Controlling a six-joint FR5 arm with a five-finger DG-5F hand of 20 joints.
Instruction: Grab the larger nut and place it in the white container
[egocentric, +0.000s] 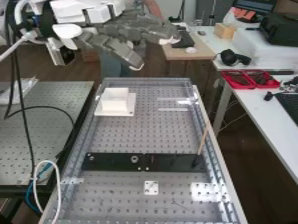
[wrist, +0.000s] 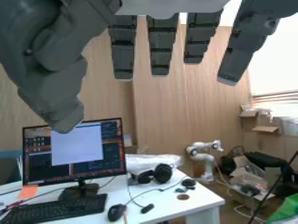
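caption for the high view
Dark grey robot hand, fingers open; on the perforated metal bench, a white square container and a round metal bearing on a flat black bar

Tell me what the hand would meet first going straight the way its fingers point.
Probably the wood-coloured wall; the hand points towards it, seemingly above the white desk and black headphones, though depth is unclear.

The perforated bench top (egocentric: 126, 135) looks like dull metal with soft glints. On it, the white container (egocentric: 116, 103) looks like smooth, matt plastic, the flat bar (egocentric: 106, 163) is matt, and the bearing (egocentric: 134, 159) is metal. Right of it, the red trays (egocentric: 240, 87) look like glossy plastic.
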